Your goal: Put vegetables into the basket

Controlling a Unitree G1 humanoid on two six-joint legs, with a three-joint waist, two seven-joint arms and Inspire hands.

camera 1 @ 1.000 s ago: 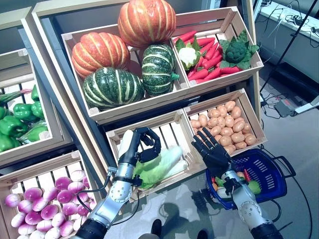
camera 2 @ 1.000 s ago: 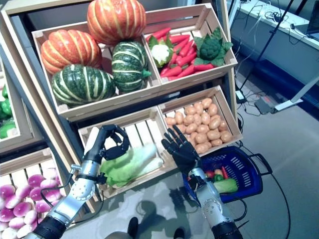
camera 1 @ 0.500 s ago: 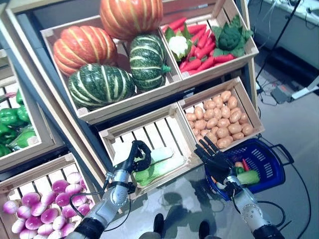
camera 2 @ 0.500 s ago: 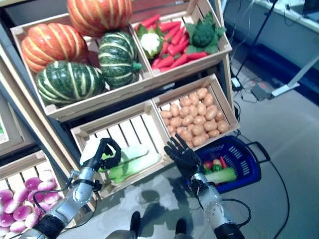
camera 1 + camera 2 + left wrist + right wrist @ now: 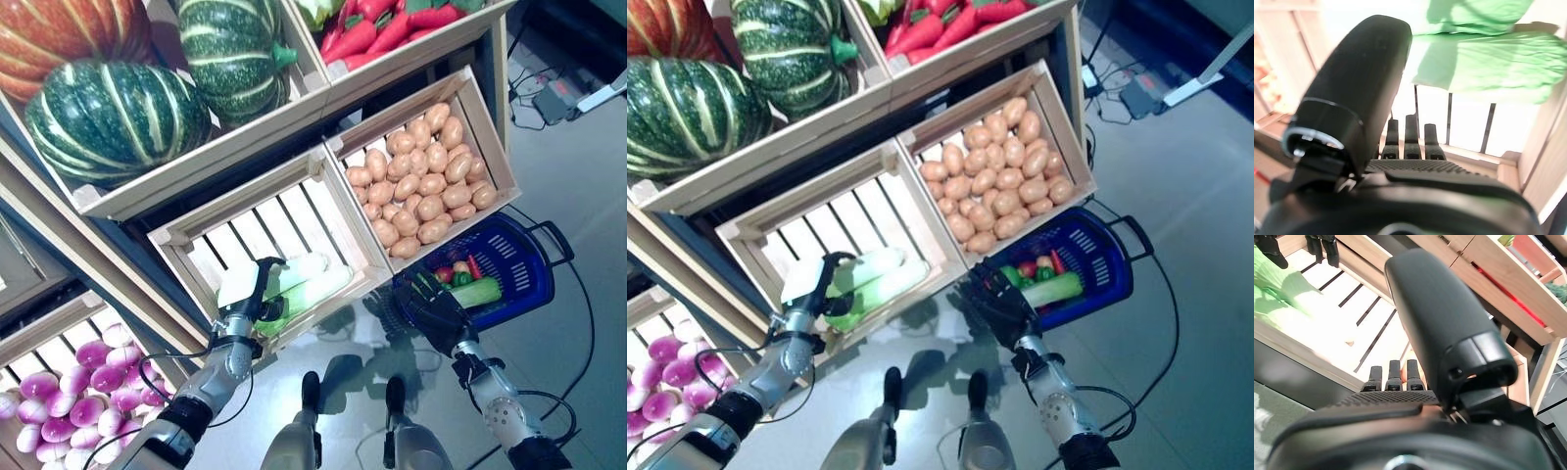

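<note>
Clearly a light, soft thing to lift: cabbage (image 5: pixel 309 284), pale at the stalk end and leafy green further along, lying lengthwise against the front board of the slatted crate (image 5: pixel 235 196). Likely to give under pressure and to tear or shed leaves if pinched at the loose green end. Better taken round the firmer pale stalk part, near the middle of its length, with a wrap rather than a fingertip pinch. Probably not slippery, but long enough to droop or swing if held at one end only.

Fingers of the left hand (image 5: pixel 245 289) dark against the cabbage's near end in the head views, yet apart from the leaves in the wrist view; not yet closed on it. Black thumb toward the crate's front edge. Palm turned into the crate, wrist just above the front board, forearm rising steeply from the lower left.

Fingers of the right hand (image 5: pixel 431 305) straight and spread wide, holding nothing. Palm facing down and forward, hovering at the near rim of the blue basket (image 5: pixel 524 250), which stands on the floor just below the potatoes (image 5: pixel 416 186) and already carries a long green vegetable and some red pieces. Forearm reaching in from the lower right.
</note>
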